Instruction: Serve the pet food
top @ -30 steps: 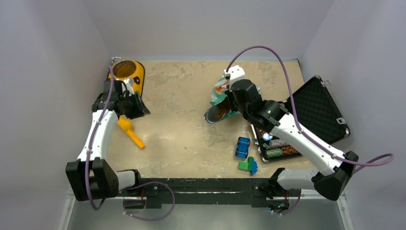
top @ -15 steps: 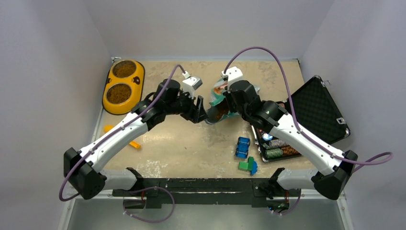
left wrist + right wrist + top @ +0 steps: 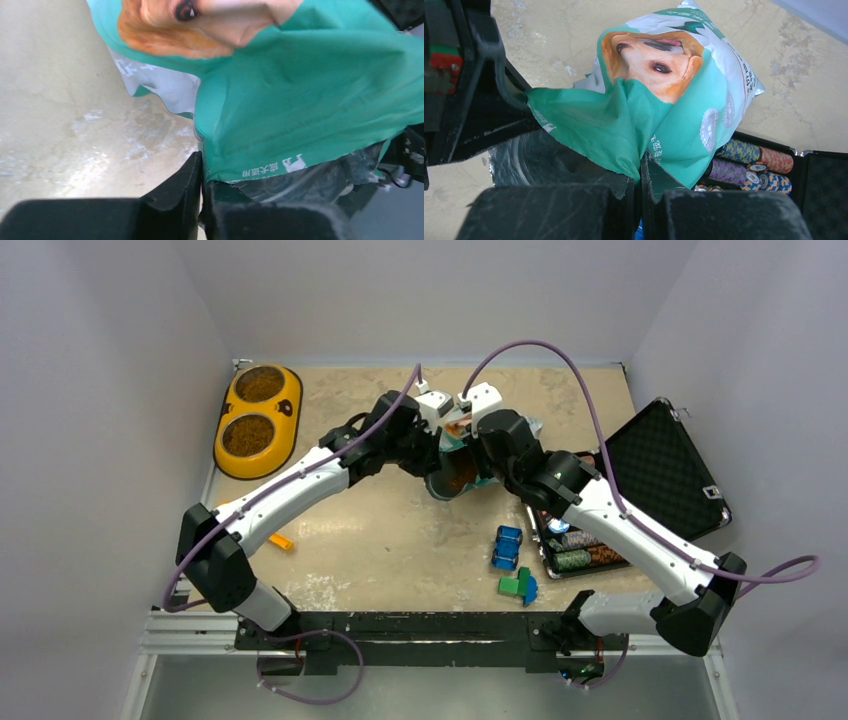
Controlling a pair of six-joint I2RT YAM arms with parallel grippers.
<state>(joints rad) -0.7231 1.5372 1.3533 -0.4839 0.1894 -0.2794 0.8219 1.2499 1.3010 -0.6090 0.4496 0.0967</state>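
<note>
The counter (image 3: 380,530) is a mottled beige surface walled in on three sides. Largest on it is an open black case (image 3: 665,465) at the right, with rows of poker chips (image 3: 580,550) in its near half. At the far left sits a yellow double bowl (image 3: 258,420), and both of its wells already hold brown pet food (image 3: 248,436), so by my reading the serving itself is largely done.

Near the middle, toward the far side, lies the teal-green bag (image 3: 462,465) printed with a dog's face, its mouth facing near-left and showing more kibble inside. Both arms meet at it. The right gripper (image 3: 640,187) is closed on the bag's upper rim; its wrist view shows the green film pinched between the fingers. The left gripper (image 3: 201,200) is closed too, and its wrist view shows the rim of the bag caught at the seam between its fingers, so it appears to be pinching the opposite side of the opening.

What seems left is handling the bag itself, perhaps closing it or setting it aside; the pictures do not settle which.

A yellow scoop (image 3: 281,541) lies near the left arm, mostly hidden by it. Small blue blocks (image 3: 508,546) and a green and blue piece (image 3: 520,586) lie near the case.
</note>
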